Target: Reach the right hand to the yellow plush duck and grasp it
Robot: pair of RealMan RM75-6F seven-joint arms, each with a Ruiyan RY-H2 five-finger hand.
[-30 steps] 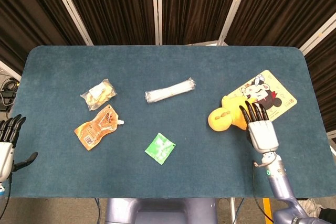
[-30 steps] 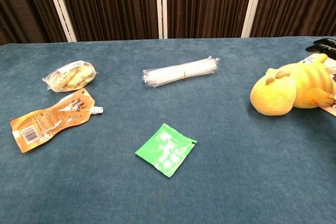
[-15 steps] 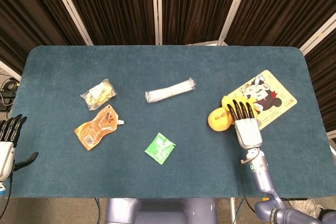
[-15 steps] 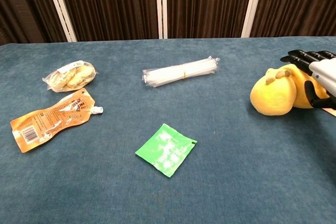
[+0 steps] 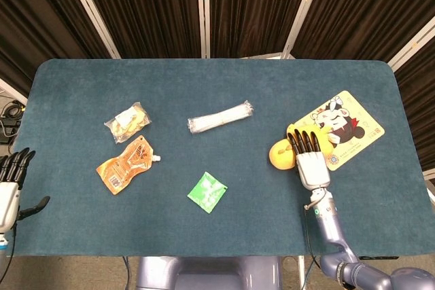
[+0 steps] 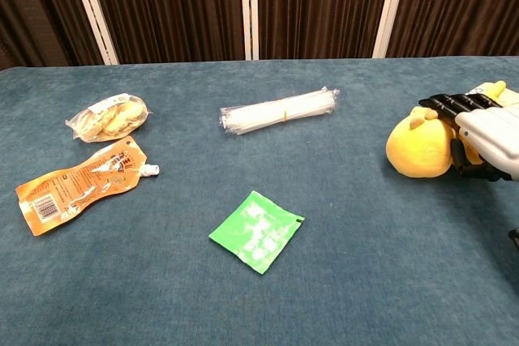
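The yellow plush duck (image 5: 279, 155) lies on its side at the right of the blue table, its head (image 6: 418, 150) pointing left. My right hand (image 5: 309, 161) is lowered around the duck's body with its dark fingers stretched across the top; the body is hidden under it. In the chest view the right hand (image 6: 484, 138) sits just right of the head, fingers and thumb around the toy's body. My left hand (image 5: 8, 183) hangs off the table's left edge, fingers apart, holding nothing.
A yellow cartoon card (image 5: 350, 125) lies right behind the duck. A clear wrapped roll (image 5: 219, 117) sits mid-table, a green sachet (image 5: 206, 192) nearer the front. An orange pouch (image 5: 126, 165) and a snack bag (image 5: 127, 121) lie at the left.
My right hand has moved left, from beside the duck's tail to around its body. The duck and the left hand have stayed put.
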